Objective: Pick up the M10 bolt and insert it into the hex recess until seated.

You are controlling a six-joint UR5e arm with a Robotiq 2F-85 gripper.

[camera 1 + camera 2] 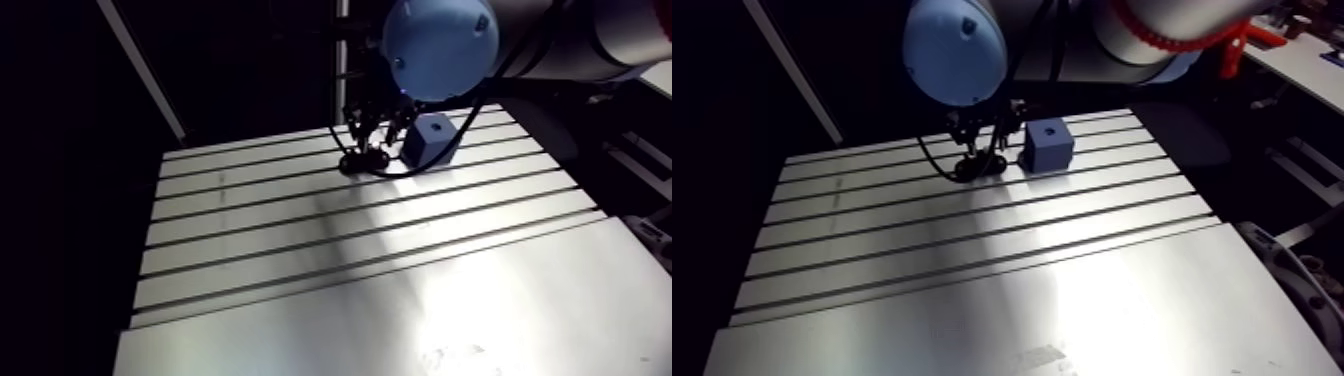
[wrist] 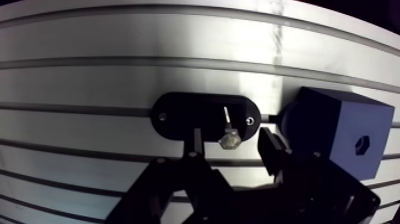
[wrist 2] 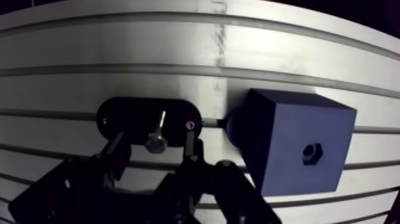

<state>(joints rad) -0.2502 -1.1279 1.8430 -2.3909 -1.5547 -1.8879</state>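
Blue block (image 3: 280,137), black plate (image 3: 132,116) (silver bolt (image 3: 156,142))

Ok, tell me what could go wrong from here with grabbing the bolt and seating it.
1. The bolt stands small and upright in the black holder, between the fingers of the open gripper; an off-centre close may knock it aside.
2. The blue block stands close beside one finger, which might clip it.
3. The hex recess is narrow; a skewed grip could jam the bolt.

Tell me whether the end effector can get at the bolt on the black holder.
Probably yes. The end effector is open and straddles the bolt, which stands upright in the black holder with nothing in between. The blue block stands beside the holder, clear of the bolt.
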